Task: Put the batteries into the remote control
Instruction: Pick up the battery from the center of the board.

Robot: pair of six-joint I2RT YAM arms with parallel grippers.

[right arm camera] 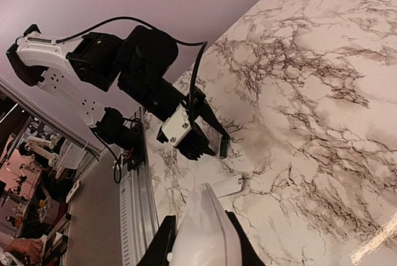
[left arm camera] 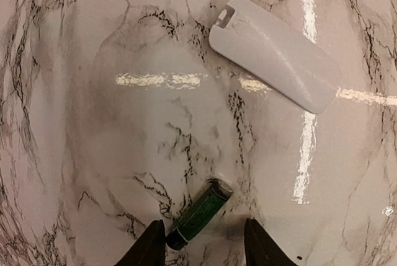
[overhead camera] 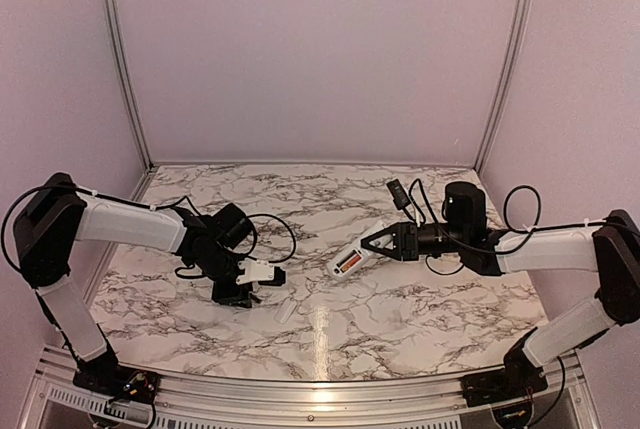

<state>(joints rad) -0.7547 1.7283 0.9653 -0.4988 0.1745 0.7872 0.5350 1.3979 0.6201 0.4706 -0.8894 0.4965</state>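
Lying between the half-open fingers (left arm camera: 151, 248) of the left gripper (left arm camera: 205, 236), the battery (left arm camera: 198, 214) looks light and can roll, so pinch its middle; the right gripper (overhead camera: 368, 246) is closed on the remote control (overhead camera: 347, 263).

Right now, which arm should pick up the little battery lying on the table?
Left. The left tool has a finger on each side of the green battery, jaws open. The right tool is shut on the remote control, so it is busy.
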